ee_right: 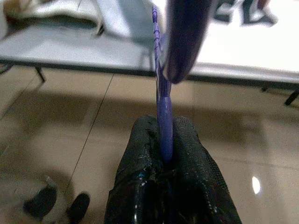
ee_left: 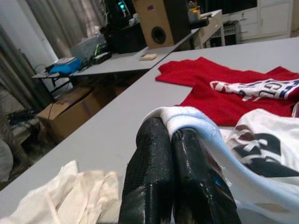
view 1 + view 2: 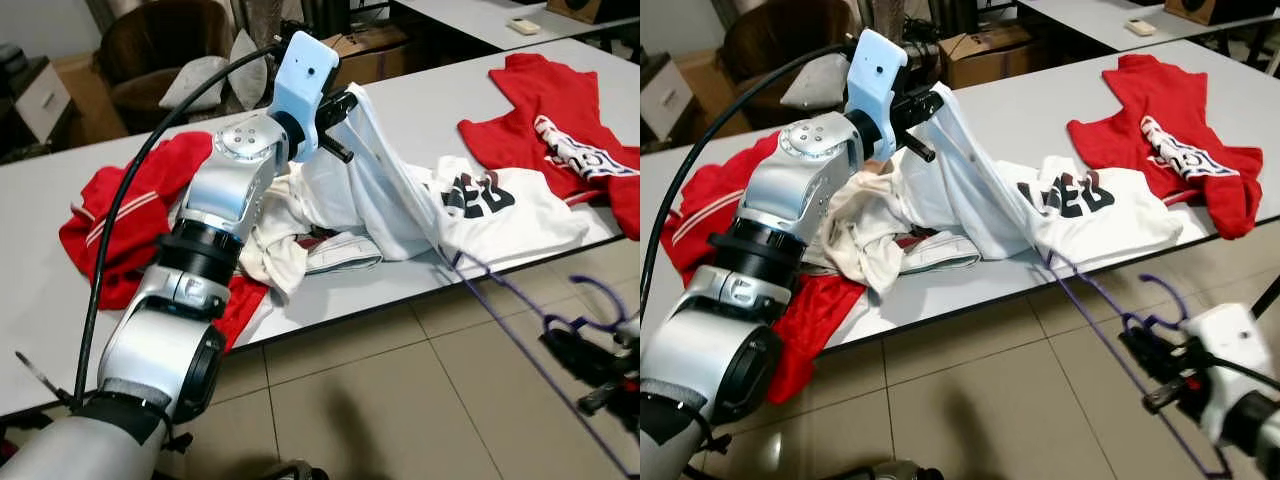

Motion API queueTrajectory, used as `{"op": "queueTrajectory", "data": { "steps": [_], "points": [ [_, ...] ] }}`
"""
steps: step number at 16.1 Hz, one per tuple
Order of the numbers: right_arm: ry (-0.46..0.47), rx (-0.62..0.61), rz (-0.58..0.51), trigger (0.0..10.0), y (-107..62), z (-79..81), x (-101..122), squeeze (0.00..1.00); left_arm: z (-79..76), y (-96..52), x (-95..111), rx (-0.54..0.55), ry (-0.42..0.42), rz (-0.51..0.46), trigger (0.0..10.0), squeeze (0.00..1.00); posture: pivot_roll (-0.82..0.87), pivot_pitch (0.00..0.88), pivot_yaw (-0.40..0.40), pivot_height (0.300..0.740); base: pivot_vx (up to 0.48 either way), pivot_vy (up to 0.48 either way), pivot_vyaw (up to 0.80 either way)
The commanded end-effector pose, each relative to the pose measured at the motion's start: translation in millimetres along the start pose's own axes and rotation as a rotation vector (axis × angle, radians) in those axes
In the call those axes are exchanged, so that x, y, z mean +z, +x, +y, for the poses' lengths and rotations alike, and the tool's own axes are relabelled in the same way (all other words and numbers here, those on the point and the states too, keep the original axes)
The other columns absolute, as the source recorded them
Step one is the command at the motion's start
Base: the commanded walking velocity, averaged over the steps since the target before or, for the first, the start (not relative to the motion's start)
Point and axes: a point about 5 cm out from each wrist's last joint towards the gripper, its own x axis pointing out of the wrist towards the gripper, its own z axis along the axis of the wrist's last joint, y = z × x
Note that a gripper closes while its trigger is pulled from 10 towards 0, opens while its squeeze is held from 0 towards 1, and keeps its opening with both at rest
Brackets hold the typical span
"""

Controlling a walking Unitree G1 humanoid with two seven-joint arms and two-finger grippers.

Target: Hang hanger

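A white T-shirt [image 3: 470,205] with dark lettering lies on the grey table [image 3: 420,110]. My left gripper [image 3: 340,115] is shut on its collar [image 2: 187,119] and holds that part lifted above the table. A thin purple hanger [image 3: 1110,310] runs from inside the shirt at the table's front edge down to my right gripper [image 3: 1160,370], high over the floor. That gripper is shut on the hanger's wire near its hook [image 1: 163,116].
A red shirt [image 3: 560,120] lies at the table's right end, another red garment [image 3: 130,215] at the left, and a cream cloth [image 3: 275,245] under my left arm. Tiled floor [image 3: 400,400] spreads in front. Chairs, boxes and more tables stand behind.
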Motion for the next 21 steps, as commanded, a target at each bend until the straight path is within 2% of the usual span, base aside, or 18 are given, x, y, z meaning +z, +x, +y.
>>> {"op": "queueTrajectory", "data": {
  "steps": [1,3,4,6,7,8,9,10,13,15,16,17,18,19,20,21],
  "points": [
    [-0.013,-0.006,-0.036,10.0,-7.0,-1.1,8.8,0.0,5.9,-0.5,7.8,0.018,0.004,-0.028,0.0,0.0,0.0,0.0,0.172,0.74,0.0,0.0,0.0],
    [-0.048,0.015,-0.034,10.0,-14.4,1.9,10.1,0.0,6.7,0.5,7.1,0.024,-0.004,-0.027,0.0,0.0,0.0,0.0,0.176,0.74,0.0,0.0,0.0],
    [-0.13,-0.088,-0.046,10.0,-15.1,-7.9,14.4,0.0,6.6,1.0,7.0,0.025,-0.009,-0.025,0.0,0.0,0.0,0.0,0.18,0.74,0.0,0.0,0.0],
    [-0.262,-0.283,-0.145,10.0,-14.6,-25.6,32.2,0.0,5.4,2.6,7.1,0.016,-0.012,-0.027,0.0,0.0,0.0,0.0,0.185,0.74,0.0,0.0,0.0],
    [-0.431,-0.312,-0.121,10.0,-10.8,-25.1,37.9,0.0,4.6,3.5,7.3,0.012,-0.012,-0.029,0.0,0.0,-0.01,0.0,0.189,0.74,0.0,0.0,0.0],
    [-0.596,-0.298,-0.101,10.0,-5.4,-19.6,40.4,0.0,3.8,4.2,8.1,0.009,-0.012,-0.033,0.0,0.0,-0.01,0.0,0.187,0.74,0.0,0.0,0.0],
    [-0.673,-0.236,-0.1,10.0,1.8,-9.1,38.7,0.0,3.6,4.6,8.6,0.008,-0.013,-0.035,0.0,0.0,-0.01,0.0,0.187,0.74,0.0,0.0,0.0],
    [-0.704,-0.162,-0.089,10.0,9.5,2.2,34.4,0.0,3.9,4.5,8.2,0.01,-0.014,-0.035,0.0,0.0,-0.01,0.0,0.182,0.74,0.0,0.0,0.0],
    [-0.861,-0.102,-0.061,10.0,22.4,8.8,25.4,0.0,5.5,3.3,5.0,0.023,-0.019,-0.027,0.0,0.0,0.0,0.0,0.171,0.74,0.0,0.0,0.0],
    [-0.881,-0.102,-0.069,10.0,23.9,8.9,25.1,0.0,6.4,2.8,3.7,0.028,-0.021,-0.024,0.0,0.0,0.0,0.0,0.171,0.74,0.0,0.0,0.0],
    [-0.878,-0.073,-0.086,10.0,27.1,12.4,21.7,0.0,8.9,0.4,-5.4,0.052,-0.069,-0.007,0.0,0.0,0.0,0.0,0.154,0.74,0.0,0.0,0.0],
    [-0.775,-0.031,-0.123,10.0,30.3,19.8,18.5,0.0,8.1,-1.1,-17.8,0.067,-0.148,0.013,0.0,0.0,0.01,0.0,0.146,0.74,0.0,0.0,0.0],
    [-0.672,-0.032,-0.199,10.0,33.2,25.6,22.9,0.0,5.6,-1.9,-27.0,0.07,-0.176,0.032,0.0,0.0,0.0,0.0,0.144,0.74,0.0,0.0,0.0],
    [-0.478,-0.022,-0.295,10.0,38.2,35.2,31.0,0.0,4.4,-2.9,-38.3,0.094,-0.252,0.051,0.0,0.0,0.01,0.0,0.139,0.74,0.0,0.0,0.0],
    [-0.412,-0.007,-0.321,10.0,39.5,38.8,34.8,0.0,4.7,-3.5,-42.3,0.108,-0.266,0.059,0.0,0.0,0.01,0.0,0.139,0.74,0.0,0.0,0.0],
    [-0.529,-0.028,-0.302,10.0,42.4,39.1,35.8,0.0,5.5,-4.9,-49.1,0.13,-0.284,0.073,0.0,0.0,0.0,0.0,0.134,0.74,0.0,0.0,0.0]
  ]
}}
